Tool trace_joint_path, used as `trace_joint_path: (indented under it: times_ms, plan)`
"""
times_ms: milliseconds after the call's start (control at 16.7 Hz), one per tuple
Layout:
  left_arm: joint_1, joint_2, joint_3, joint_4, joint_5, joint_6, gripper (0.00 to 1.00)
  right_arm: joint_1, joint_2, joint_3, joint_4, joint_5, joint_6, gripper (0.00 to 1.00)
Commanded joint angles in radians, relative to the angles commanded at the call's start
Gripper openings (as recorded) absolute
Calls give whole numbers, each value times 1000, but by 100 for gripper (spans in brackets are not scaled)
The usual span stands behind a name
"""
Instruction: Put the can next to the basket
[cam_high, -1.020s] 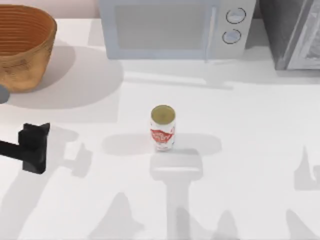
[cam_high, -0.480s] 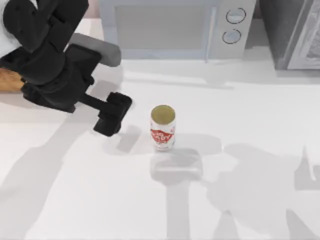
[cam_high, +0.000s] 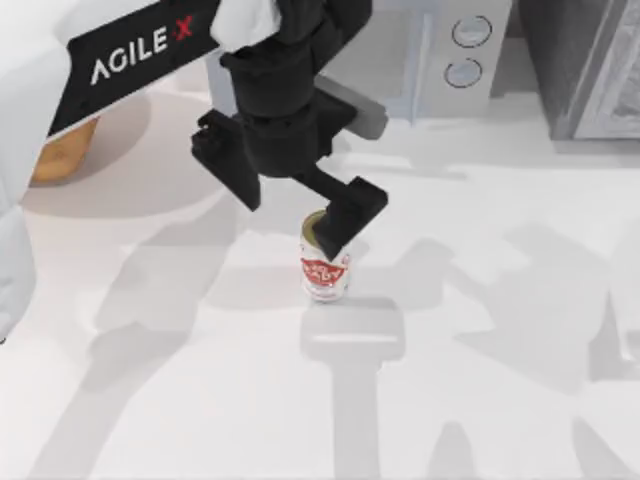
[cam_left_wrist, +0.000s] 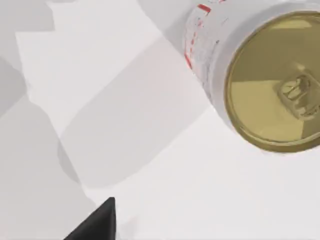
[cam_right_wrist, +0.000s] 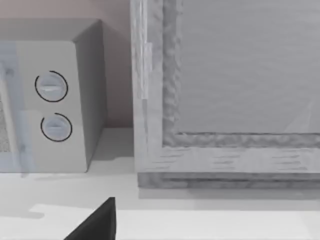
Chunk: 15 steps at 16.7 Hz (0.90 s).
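Observation:
The can stands upright in the middle of the table, white with a red label. Its gold top is also in the left wrist view. My left gripper hangs open just above the can, and one dark finger overlaps the can's top rim. It holds nothing. A single fingertip of this gripper appears in the left wrist view, apart from the can. The orange-brown basket sits at the far left, mostly hidden behind my left arm. My right gripper is parked, with one fingertip visible in the right wrist view.
A microwave stands along the back edge, its dials showing in the right wrist view. A grey boxy appliance fills the back right corner. Bare table lies between the can and the basket.
My left arm has swung in from the left edge and across to the right. Its gripper, beside the can half a second ago, now sits over the can's top. The can has not moved.

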<state>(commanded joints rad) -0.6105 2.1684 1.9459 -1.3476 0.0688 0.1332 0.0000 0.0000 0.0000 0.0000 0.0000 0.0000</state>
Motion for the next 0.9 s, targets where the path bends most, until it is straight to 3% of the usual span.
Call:
trace_joint_path:
  times_ms: [360, 900]
  plan:
    - [-55, 156, 231, -76, -64, 16, 100, 0, 0, 0, 0, 0, 0, 100]
    - [-54, 156, 167, -10, -65, 18, 100, 0, 0, 0, 0, 0, 0, 100]
